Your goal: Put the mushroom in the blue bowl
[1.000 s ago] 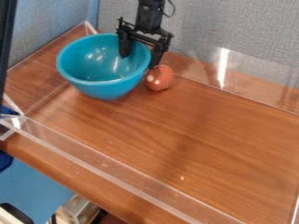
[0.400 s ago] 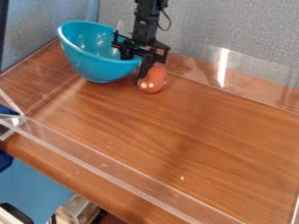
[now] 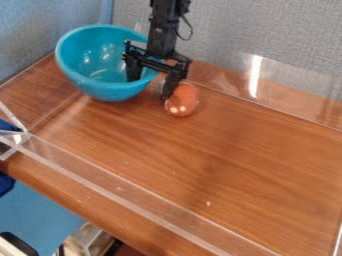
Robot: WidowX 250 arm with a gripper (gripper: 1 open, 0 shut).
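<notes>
Wooden bench [image 3: 201,160] holds the mushroom [image 3: 182,98] beside the blue bowl [image 3: 102,62], so the wide, empty claw [image 3: 156,74] (astride the bowl's rim) should lift clear and move right, then drop over its cap.

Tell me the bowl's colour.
Glossy turquoise-blue, plain: the blue bowl, in the camera view.

A glossy wooden tabletop [image 3: 201,150] spreads below the claw [image 3: 156,72] — clear acrylic walls [image 3: 287,85] around it, grey-blue fabric backdrop [image 3: 267,25] behind.
</notes>
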